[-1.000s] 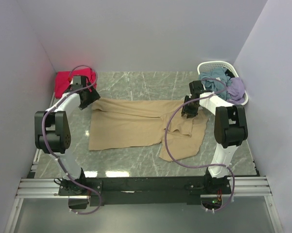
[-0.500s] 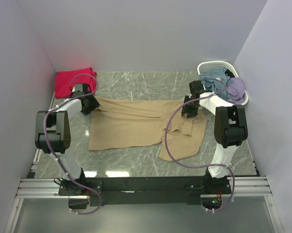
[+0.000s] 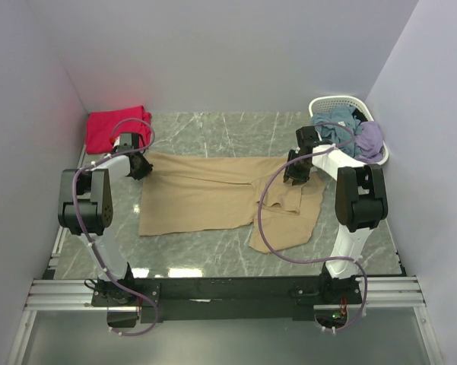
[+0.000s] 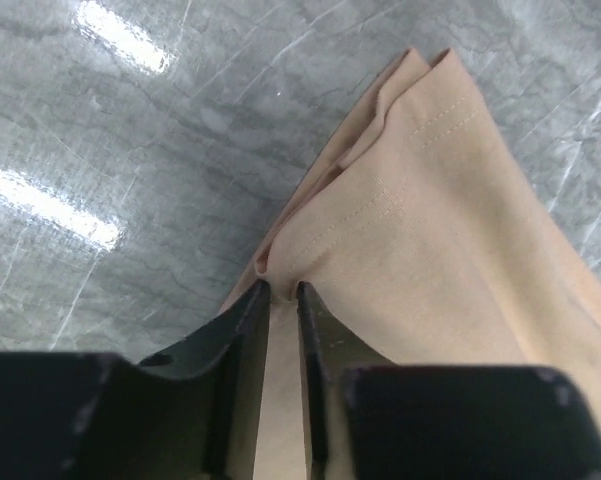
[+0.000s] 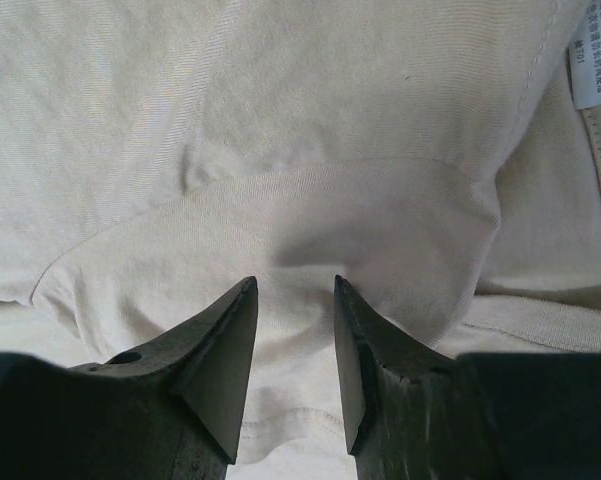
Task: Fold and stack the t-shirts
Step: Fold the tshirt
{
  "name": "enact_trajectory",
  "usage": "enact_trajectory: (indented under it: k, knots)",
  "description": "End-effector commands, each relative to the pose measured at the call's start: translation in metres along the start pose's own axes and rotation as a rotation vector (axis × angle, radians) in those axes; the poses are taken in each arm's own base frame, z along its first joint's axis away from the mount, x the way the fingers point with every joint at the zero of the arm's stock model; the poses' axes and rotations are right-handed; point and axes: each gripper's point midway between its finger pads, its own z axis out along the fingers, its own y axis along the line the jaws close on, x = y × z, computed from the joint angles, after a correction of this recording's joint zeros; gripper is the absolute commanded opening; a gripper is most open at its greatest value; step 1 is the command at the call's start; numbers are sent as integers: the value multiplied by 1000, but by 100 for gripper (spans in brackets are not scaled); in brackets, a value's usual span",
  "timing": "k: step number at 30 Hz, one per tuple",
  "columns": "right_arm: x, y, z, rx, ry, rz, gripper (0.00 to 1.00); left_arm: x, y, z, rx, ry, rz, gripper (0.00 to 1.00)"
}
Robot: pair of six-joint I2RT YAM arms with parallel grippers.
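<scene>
The left gripper [image 4: 281, 292] pinches only a thin corner of the tan shirt [image 4: 430, 260], so I think it may slip out. The right gripper [image 5: 292, 282] is half open and holds nothing, so a lift now could go lopsided.

I'm operating in a robotics lab test cell, not a home: a marble-patterned tabletop [image 3: 213, 129] is boxed in on three sides by plain pale panels [image 3: 228, 53]. Along its near edge runs an aluminium rail [image 3: 61, 293] carrying two black-and-white robot arms, the left arm [image 3: 80, 201] and the right arm [image 3: 357, 198], each trailing a purple cable [image 3: 256, 217]. The only household items are a tan t-shirt [image 3: 198, 198] partly folded, a red-pink t-shirt [image 3: 110, 125] in the far left corner, and a white lattice laundry basket [image 3: 331, 99] of clothes.
</scene>
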Motion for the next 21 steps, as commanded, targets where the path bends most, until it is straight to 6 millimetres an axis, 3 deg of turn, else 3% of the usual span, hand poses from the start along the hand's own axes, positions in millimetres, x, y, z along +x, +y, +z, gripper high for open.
enact_trajectory:
  k: [1,8,15,21]
  knots:
    - [-18,7,-17,-26,-70,-16,44,-21,-8,-1,0,-64,-11,22]
    - [-16,5,-15,-24,-66,-12,44,-34,-11,-9,-5,-95,-3,1]
    - [-15,5,-15,-24,-65,-15,44,-38,-8,-18,-20,-111,2,1]
    - [-15,7,-14,-29,-62,-17,44,-26,0,-32,-20,-86,6,1]
